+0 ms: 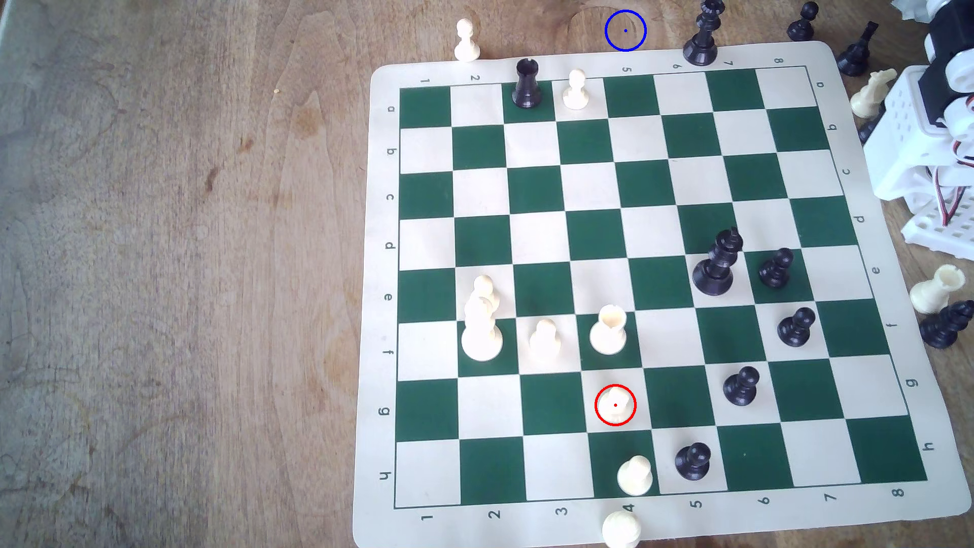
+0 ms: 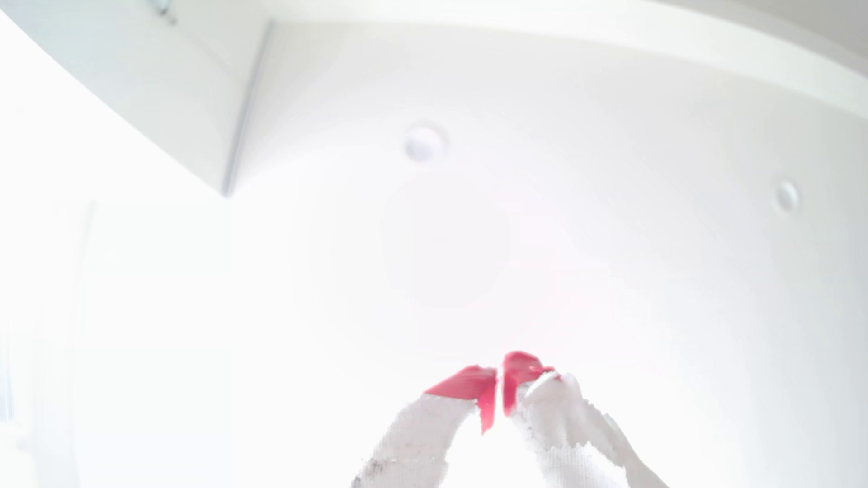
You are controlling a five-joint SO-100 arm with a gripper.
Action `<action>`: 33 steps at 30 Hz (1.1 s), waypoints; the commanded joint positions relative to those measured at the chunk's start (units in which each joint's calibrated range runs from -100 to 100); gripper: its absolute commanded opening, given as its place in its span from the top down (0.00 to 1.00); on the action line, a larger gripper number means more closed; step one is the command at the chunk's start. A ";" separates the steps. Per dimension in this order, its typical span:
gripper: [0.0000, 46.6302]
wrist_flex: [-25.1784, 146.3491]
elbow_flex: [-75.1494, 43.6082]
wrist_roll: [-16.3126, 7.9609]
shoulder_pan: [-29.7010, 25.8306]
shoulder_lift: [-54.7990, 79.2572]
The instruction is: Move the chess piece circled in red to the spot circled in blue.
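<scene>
Pawn (image 1: 615, 405) circled on board; approx. 7 cream pawns (some blurry).

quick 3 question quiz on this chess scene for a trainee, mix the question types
1. True or false: the red-circled pawn stands on a green square.
2. The blue-circled spot lies on: A) the board mat B) bare wooden table C) a black pawn's square.
3. In the wrist view, how do the red tips of the pincer stand?

Key: 1 false, a cream square. 2 B. 3 Together, nothing between them.
</scene>
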 commanded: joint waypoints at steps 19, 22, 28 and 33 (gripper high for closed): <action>1.00 -1.11 0.90 0.44 -0.58 -0.20; 1.00 -1.11 0.90 0.44 -0.58 -0.20; 1.00 10.52 0.90 0.05 -0.81 -0.20; 0.95 32.64 0.81 0.39 -5.27 -0.11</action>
